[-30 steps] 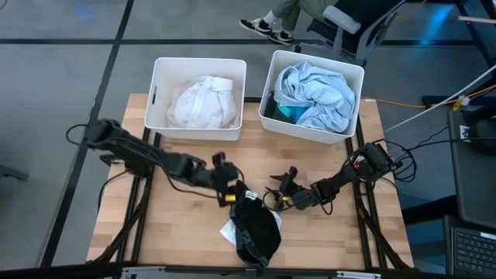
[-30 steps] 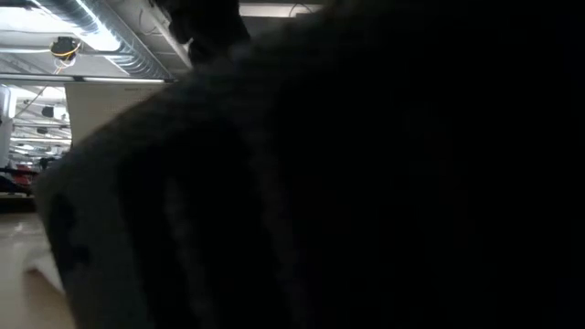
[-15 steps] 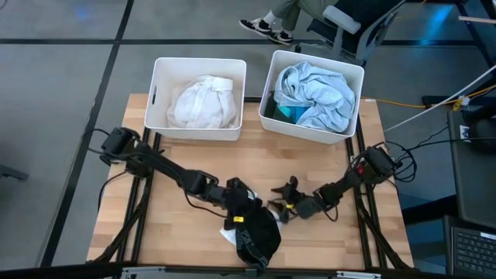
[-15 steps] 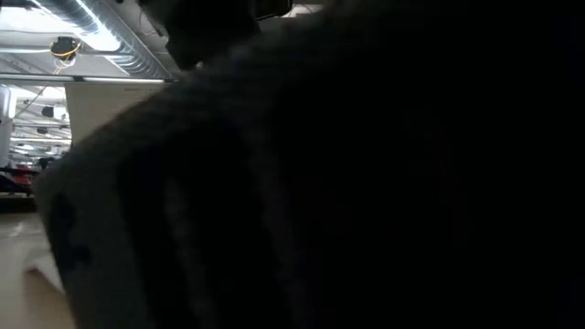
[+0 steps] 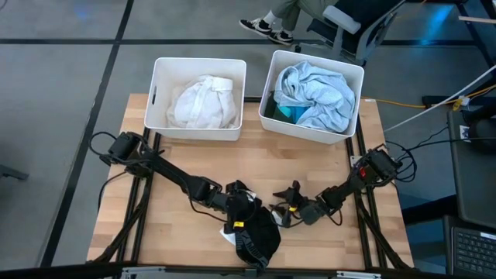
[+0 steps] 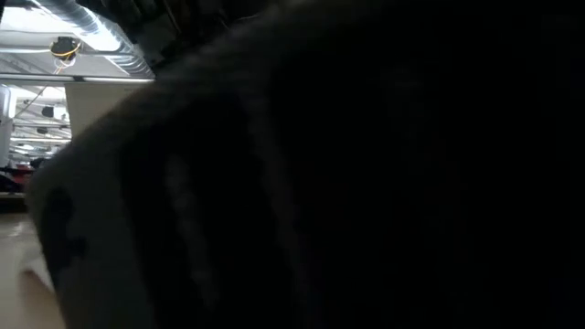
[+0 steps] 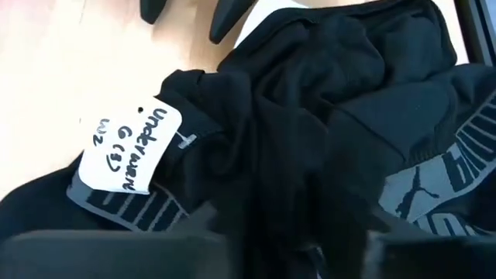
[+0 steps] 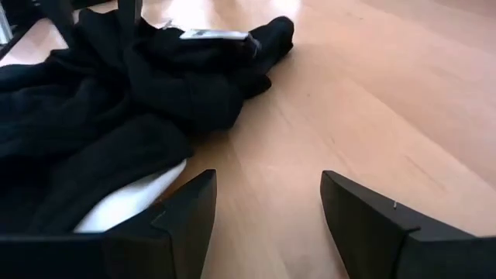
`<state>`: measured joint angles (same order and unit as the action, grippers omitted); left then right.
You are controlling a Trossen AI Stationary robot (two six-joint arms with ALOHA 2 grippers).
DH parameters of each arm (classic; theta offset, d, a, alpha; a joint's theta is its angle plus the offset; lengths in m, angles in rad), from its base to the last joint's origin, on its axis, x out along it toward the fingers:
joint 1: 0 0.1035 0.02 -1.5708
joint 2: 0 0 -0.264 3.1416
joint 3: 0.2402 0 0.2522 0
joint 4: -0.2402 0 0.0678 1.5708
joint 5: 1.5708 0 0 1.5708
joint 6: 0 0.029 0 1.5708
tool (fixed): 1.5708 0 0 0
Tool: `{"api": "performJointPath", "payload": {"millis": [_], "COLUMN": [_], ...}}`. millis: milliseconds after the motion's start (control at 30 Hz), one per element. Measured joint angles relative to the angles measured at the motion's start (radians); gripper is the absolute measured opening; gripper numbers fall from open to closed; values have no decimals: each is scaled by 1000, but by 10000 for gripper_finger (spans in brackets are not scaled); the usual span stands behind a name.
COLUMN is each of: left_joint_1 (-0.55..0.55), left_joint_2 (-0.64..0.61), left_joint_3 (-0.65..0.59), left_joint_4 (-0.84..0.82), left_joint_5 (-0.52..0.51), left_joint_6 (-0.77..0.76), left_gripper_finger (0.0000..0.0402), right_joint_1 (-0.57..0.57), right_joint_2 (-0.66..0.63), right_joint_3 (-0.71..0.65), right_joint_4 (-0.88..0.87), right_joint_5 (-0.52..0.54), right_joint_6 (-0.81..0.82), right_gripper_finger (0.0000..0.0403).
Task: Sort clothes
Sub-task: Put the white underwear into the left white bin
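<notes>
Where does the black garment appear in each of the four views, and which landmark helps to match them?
High view: black garment at the table's near edge, between the left gripper and the right gripper.
Low view: a dark shape fills the picture; cannot tell.
Left wrist view: fills the picture, with a handwritten tag.
Right wrist view: at the left.
Shared landmark: the wooden table.

High view straight down, low view seemingly smothered by black garment [image 5: 256, 232], both wrists close on it
</notes>
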<state>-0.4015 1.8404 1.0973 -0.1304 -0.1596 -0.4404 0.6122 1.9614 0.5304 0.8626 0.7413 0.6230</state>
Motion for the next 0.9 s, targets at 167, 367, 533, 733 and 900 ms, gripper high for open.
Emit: {"api": "performJointPath", "payload": {"millis": [167,367,533,733,900], "left_joint_1": [-7,-35,-80,-136,-159], "left_joint_2": [-5,-71,-162,-318,-441], "left_joint_3": [0,48,134,194,193], "left_joint_4": [-18,-98,-367,-660,-817], "left_joint_5": [-1,-22,-145,-309,-347], "left_joint_6": [2,-19,-49,-166,-270], "left_gripper_finger": [23,11,7,4,5], "right_joint_1": [12,12,12,12,10], "right_joint_2": [0,0,0,0,0], "right_joint_3": [0,0,0,0,0], "right_joint_4": [-4,-5,-6,-6,-6], "right_joint_5": [0,1,7,9,10], "right_joint_6": [7,9,9,8,8], "right_gripper_finger": [232,232,232,232,232]}}
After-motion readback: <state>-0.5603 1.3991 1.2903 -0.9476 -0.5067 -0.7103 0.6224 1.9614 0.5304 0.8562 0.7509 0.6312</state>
